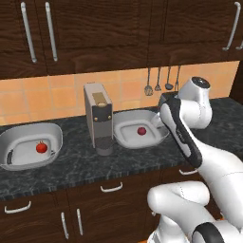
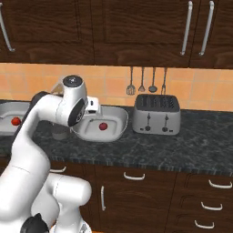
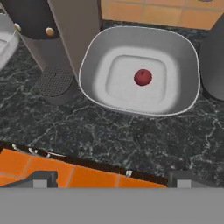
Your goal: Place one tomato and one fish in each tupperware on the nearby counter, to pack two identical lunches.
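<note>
While the arm arches over the counter [image 1: 71,166], claw [image 3: 111,177] spread (empty), above tomato [image 3: 142,77].

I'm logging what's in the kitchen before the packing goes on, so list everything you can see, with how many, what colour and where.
tupperware: two, pale grey, on the counter; one left and one right of the coffee machine
tomato: two, red; one in the left tupperware, one in the right tupperware
counter: one, dark speckled stone, over the drawers
coffee machine: one, grey-beige, between the two tupperware
toaster: one, silver, right of the right tupperware
utensils: four, silver, hanging on the orange tiled wall
cabinets: dark brown wood, above the counter
drawers: dark brown with silver handles, below the counter
arm: one, white, reaching over the counter
gripper: one, dark tips, open, above the counter edge facing the right tupperware
</note>
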You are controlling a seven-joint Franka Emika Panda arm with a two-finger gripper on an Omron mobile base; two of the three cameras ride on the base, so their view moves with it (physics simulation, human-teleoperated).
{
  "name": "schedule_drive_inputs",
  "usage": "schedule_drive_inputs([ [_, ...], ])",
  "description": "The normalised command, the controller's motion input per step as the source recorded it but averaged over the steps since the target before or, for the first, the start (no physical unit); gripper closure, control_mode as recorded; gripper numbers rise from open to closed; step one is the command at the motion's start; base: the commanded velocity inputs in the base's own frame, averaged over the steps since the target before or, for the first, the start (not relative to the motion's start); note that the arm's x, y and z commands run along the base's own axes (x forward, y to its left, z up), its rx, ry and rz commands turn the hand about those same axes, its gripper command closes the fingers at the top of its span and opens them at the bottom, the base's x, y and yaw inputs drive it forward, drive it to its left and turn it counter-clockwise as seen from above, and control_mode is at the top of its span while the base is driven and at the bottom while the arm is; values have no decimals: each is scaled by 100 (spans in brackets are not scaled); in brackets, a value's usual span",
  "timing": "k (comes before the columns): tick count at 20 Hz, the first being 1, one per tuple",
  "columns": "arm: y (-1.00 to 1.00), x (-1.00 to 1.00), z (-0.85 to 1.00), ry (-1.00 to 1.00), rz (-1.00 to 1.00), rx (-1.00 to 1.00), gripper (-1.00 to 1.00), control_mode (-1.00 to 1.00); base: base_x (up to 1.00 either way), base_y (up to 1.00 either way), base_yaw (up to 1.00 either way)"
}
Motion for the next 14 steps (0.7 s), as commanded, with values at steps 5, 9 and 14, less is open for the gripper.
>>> schedule_drive_inputs([
  [5,9,-85,86,0,8,0,-100,-100,0,0,0],
  [9,12,-34,98,0,6,0,-100,-100,0,0,0],
  [14,2,-27,69,0,4,0,-100,-100,0,0,0],
])
